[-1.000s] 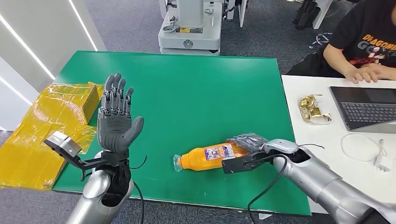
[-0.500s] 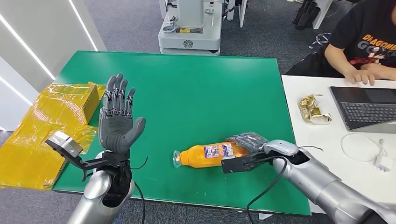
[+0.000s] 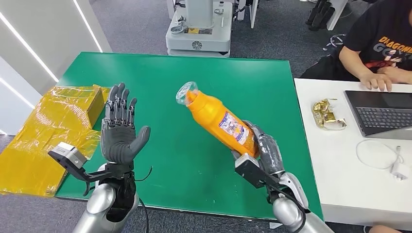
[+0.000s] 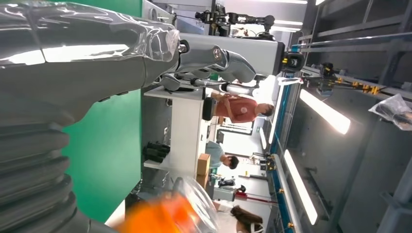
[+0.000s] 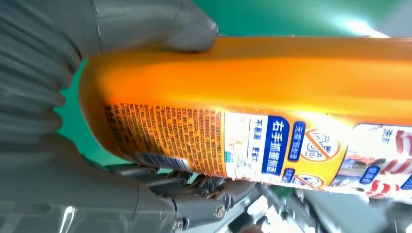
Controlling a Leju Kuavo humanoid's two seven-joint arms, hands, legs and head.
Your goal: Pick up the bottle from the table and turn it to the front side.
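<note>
since the bottle is off the green surface and held by its lower body in the right hand, the pick-up can be judged done and the turning step is in hand. the bottle is seen tilted above the middle of the surface, its clear cap end pointing up and toward the left hand, which is raised beside it, fingers spread wide and nothing held. in the right wrist view a printed label is seen on the orange body, with fine text and a barcode beside it, so this may be the back face, though that cannot be told for sure. the next move would call for the bottle to be rolled about its long axis, perhaps with support from the left hand, without the grip being loosened. the content is hidden by the opaque orange bottle wall; its level cannot be told. a yellow box is seen at the surface's left edge, its contents hidden.
</note>
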